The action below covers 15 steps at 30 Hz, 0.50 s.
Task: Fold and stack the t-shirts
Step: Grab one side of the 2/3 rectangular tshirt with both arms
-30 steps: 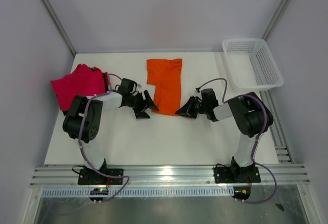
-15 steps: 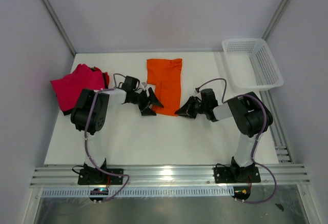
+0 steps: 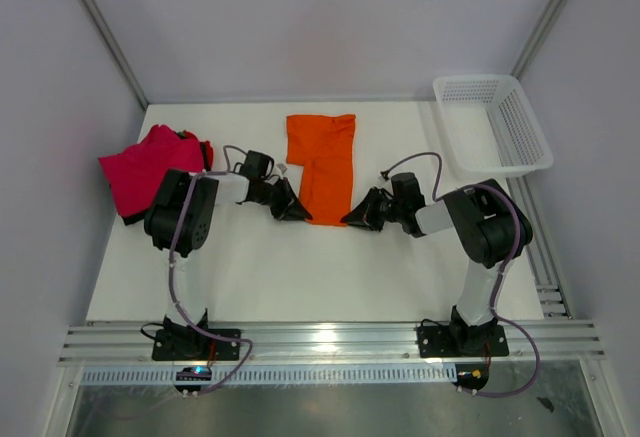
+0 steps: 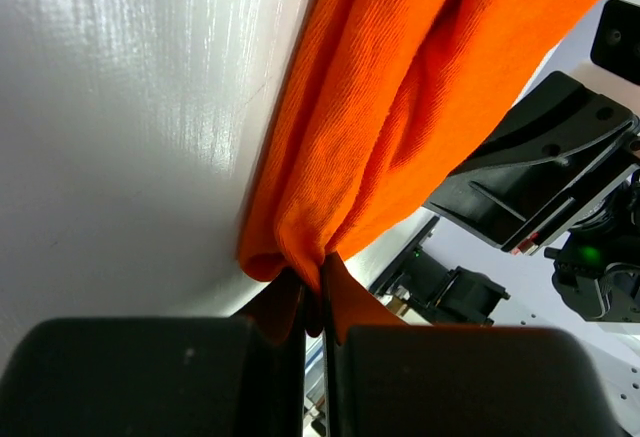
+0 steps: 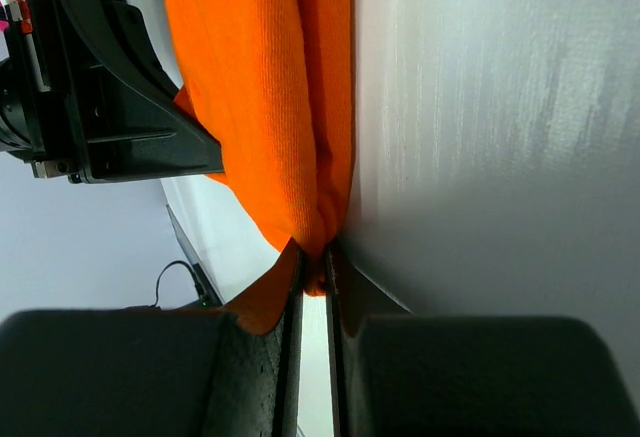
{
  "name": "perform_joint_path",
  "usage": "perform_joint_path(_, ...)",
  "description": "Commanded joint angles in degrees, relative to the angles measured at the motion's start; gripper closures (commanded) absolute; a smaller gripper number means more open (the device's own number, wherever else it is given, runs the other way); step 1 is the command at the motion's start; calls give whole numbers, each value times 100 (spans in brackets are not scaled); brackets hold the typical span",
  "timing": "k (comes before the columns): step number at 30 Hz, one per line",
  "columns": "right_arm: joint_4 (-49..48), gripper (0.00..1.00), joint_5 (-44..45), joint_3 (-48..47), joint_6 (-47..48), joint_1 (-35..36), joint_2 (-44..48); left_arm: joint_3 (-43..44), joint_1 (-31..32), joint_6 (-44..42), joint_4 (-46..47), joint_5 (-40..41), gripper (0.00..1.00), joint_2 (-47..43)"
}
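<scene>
Left gripper (image 4: pixel 315 297): closed on the near-left corner of the orange t-shirt (image 3: pixel 322 162); cloth bunches into a pleat where the pads meet.
Right gripper (image 5: pixel 312 277): closed on the near-right corner of the same shirt, with a thin fold of orange pinched between the pads.
Left arm pose: elbow raised over the left side of the table (image 3: pixel 300 267), forearm low and reaching right, fingers pointing toward the shirt.
Right arm pose: mirrored; elbow high on the right, forearm low and reaching left.
Spacing: the 2 grippers face each other across the shirt's near edge, close together, each visible in the other's wrist camera.
Shirt position: centre-back of the table, lying flat, long axis running away from the arm bases.
Hidden: the gripped corners themselves sit inside the jaws; the wrist views cut off the far half of the shirt.
Second shirt: magenta t-shirt (image 3: pixel 150 167), crumpled at the left table edge, partly behind the left arm.
Textures: orange cloth is a fine ribbed knit; the tabletop is glossy white.
Basket (image 3: pixel 480 79): white plastic mesh, rectangular, at the back-right corner.
</scene>
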State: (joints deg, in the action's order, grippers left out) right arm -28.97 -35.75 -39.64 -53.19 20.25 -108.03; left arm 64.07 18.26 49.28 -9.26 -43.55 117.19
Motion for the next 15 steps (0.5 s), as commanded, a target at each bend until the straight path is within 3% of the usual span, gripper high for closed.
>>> perform_joint_path(1,427,94,314,43,335,67,9,-114,20,-138,-120,497,100,68)
perform_joint_path(7,524,94,235,350,300,76,361,-343,98,-173,-488,663,100,-336)
perform_joint_path(15,1323,95,279,720,528,339,1282,-396,722,-94,-1288,1164,100,-1153)
